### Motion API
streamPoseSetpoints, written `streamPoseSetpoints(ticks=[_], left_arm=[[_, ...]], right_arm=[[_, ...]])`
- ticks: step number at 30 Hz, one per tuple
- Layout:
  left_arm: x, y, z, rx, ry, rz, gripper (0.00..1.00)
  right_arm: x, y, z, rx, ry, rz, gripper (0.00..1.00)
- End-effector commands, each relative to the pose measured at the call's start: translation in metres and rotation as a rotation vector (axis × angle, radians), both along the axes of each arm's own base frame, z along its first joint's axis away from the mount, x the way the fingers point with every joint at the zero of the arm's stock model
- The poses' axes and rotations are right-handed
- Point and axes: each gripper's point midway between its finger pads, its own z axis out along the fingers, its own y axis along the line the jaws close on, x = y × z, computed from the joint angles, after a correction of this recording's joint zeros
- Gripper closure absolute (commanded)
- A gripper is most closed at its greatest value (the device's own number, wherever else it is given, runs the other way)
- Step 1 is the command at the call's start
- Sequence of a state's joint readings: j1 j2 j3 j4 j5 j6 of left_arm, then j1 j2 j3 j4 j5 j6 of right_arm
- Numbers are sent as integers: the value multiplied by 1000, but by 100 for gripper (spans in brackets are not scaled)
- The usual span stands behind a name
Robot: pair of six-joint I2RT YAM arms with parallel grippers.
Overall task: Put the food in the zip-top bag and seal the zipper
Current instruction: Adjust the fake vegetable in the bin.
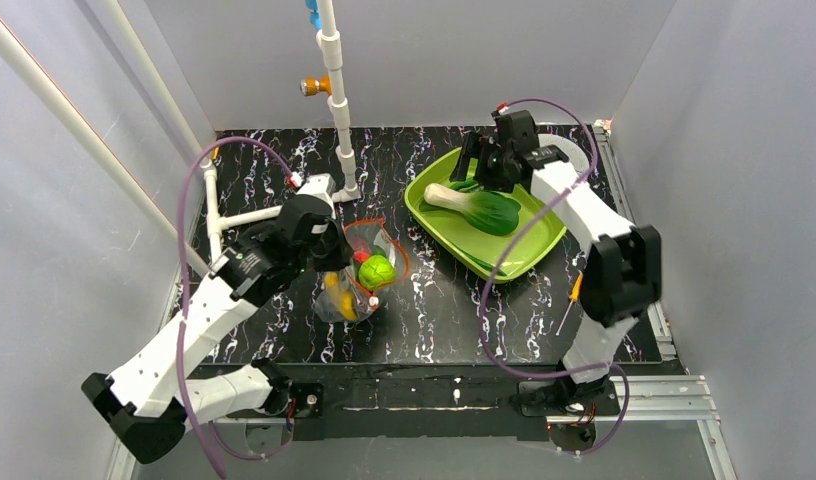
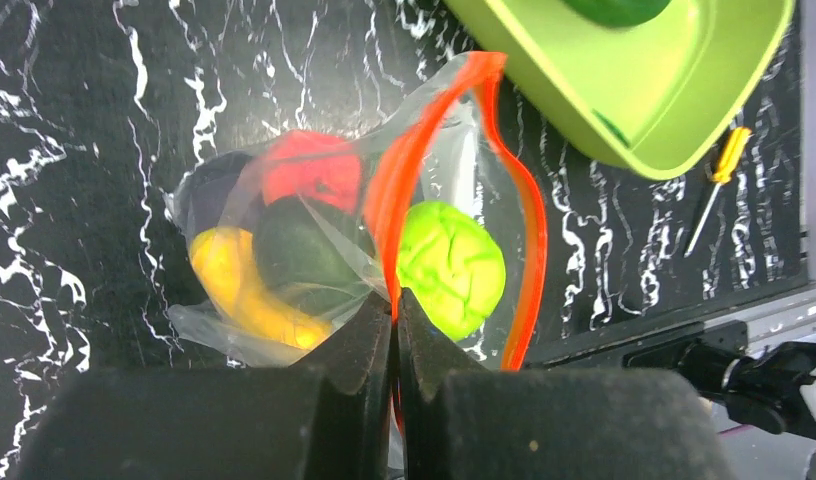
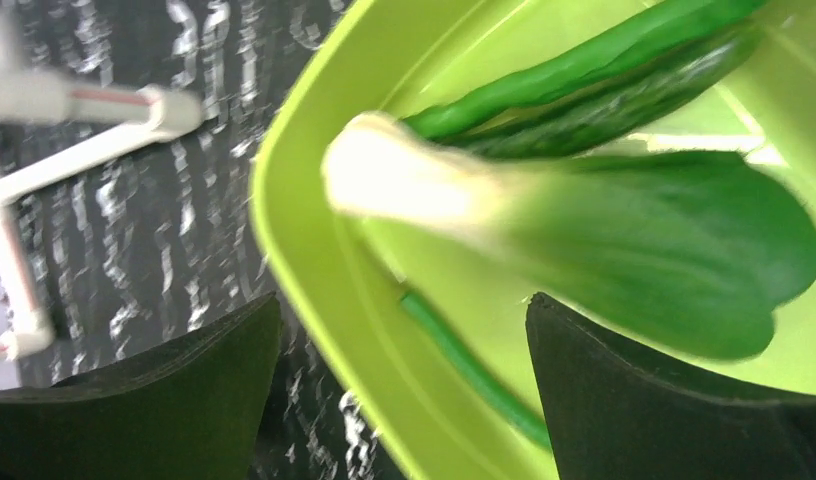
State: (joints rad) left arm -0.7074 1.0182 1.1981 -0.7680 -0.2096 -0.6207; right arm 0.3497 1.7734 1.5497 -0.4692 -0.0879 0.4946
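Black tabletop (image 1: 434, 300) with white marbled veining, and the things laid on it.
A clear zip-top bag (image 1: 349, 288) is laid left of centre, its red-orange zipper (image 2: 404, 170) gaping open. A lime-green tray (image 1: 532, 243) is set just right of centre, close beside the bag. A small orange-handled screwdriver (image 1: 574, 293) is seen by the right edge, near the tray but not touching it. A white pipe frame (image 1: 249, 215) is stood at the far left.

Bright, even light, soft shadows. Right wrist view smeared, perhaps by motion, across the bok choy (image 3: 624, 250); glare streaks the zip-top bag (image 2: 449, 170).
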Motion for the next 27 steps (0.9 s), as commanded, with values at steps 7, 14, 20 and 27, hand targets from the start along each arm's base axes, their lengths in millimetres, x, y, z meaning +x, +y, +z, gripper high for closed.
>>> streamPoseSetpoints(ticks=[7,14,20,27], left_arm=[[-11,10,-1,1,16,19,100],[-10,11,5,-8,-10,20,100],[-6,7,6,1,-14,3,100],[-2,0,3,1,-3,-15,100]], right_arm=[[71,-4,-54,-34,86,67,6],[4,-11,-103,2,256,113,9],[-61,-32,-93,3,207,130,9],[-64,-44,-71,-19,132,97,9]])
